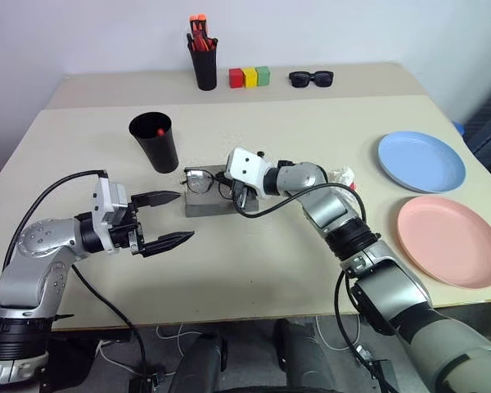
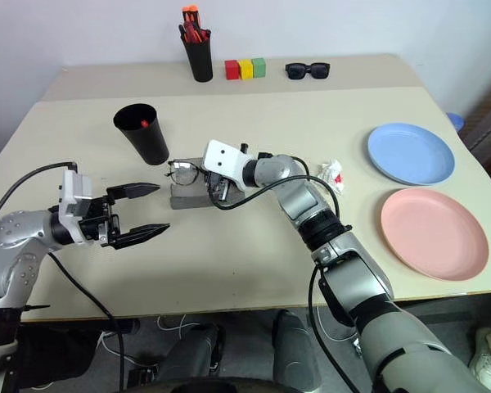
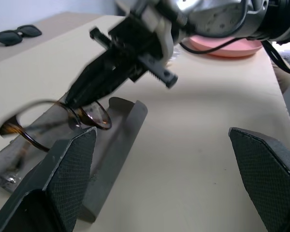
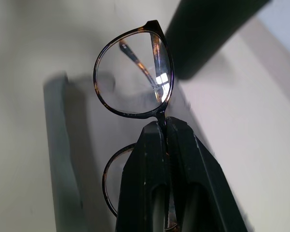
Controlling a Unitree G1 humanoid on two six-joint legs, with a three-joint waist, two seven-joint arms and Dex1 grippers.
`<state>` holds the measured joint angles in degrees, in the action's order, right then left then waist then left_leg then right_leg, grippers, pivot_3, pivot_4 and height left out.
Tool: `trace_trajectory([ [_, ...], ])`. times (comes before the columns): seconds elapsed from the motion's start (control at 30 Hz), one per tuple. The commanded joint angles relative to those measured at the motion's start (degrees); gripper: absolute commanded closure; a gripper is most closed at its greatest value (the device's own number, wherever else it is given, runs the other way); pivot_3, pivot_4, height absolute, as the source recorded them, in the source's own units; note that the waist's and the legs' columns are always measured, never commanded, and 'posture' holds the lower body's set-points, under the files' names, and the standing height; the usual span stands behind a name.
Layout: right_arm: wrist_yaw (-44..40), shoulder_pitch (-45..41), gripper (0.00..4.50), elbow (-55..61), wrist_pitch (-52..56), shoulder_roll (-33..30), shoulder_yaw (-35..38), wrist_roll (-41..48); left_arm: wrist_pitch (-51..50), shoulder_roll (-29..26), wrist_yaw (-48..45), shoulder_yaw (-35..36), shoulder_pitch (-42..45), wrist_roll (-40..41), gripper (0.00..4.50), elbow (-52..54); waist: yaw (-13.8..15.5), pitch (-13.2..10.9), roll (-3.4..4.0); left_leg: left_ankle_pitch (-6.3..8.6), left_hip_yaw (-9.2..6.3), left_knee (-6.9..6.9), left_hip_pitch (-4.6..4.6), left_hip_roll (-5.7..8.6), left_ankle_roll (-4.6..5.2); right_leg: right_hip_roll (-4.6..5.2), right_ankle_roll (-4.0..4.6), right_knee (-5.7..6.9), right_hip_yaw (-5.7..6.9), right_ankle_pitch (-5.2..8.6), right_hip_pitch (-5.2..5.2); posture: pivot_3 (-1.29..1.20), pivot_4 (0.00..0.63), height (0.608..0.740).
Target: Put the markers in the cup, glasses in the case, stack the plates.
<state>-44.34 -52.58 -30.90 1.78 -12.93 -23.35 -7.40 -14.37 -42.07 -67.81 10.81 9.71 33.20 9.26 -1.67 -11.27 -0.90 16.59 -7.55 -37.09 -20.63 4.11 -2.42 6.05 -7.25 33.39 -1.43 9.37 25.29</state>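
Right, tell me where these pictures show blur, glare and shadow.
Left wrist view: the right gripper and the thin dark wire-frame eyeglasses are smeared.
Right wrist view: a window glint sits on a lens; the tall matte black plastic cup is soft.
Left eye view: the cup casts a faint shadow on the beige table.

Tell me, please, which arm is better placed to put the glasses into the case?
The right. The right gripper is shut on the glasses at the bridge, just over the open case. The left gripper is open, holding nothing, beside the case.
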Motion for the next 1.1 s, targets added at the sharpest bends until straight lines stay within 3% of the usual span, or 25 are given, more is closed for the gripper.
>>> trace_trajectory([
  [0.03,0.7,-1.4,4.47,-0.5,-2.6,-0.1,-0.3,-2.3,0.1,-0.2,0.5,0.8,0.3,0.8,0.0,1.8,-0.4,0.0,0.0,0.0,0.0,0.0,0.0,0.0,0.0,-0.01,0.0,0.0,0.0,0.0,0.0,0.0,0.15,0.74],
  [0.47,-4.7,0.8,4.47,6.3,0.2,-1.9,-0.6,-2.8,0.4,-0.4,0.0,-0.2,1.8,0.1,0.0,0.1,-0.9,0.0,0.01,0.0,-0.03,0.05,0.0,-0.06,-0.01,-0.09,0.02,0.0,-0.02,0.0,0.03,0.0,0.15,0.74],
  [0.97,-1.8,2.7,4.47,9.0,2.8,-1.4,0.5,-3.8,-2.6,1.0,4.1,1.8,2.5,2.9,0.0,0.4,-0.9,0.0,0.01,0.0,-0.03,0.04,0.0,-0.06,-0.02,-0.09,0.03,0.01,-0.02,0.0,0.03,0.0,0.15,0.74],
  [1.1,-2.6,2.7,3.05,9.4,3.6,-1.6,1.0,-2.7,-2.7,0.9,4.9,1.6,3.5,2.5,0.0,-0.9,-0.9,0.0,0.01,-0.01,-0.03,0.03,0.0,-0.06,-0.03,-0.09,0.03,0.0,-0.02,-0.01,0.02,0.0,0.15,0.74],
])
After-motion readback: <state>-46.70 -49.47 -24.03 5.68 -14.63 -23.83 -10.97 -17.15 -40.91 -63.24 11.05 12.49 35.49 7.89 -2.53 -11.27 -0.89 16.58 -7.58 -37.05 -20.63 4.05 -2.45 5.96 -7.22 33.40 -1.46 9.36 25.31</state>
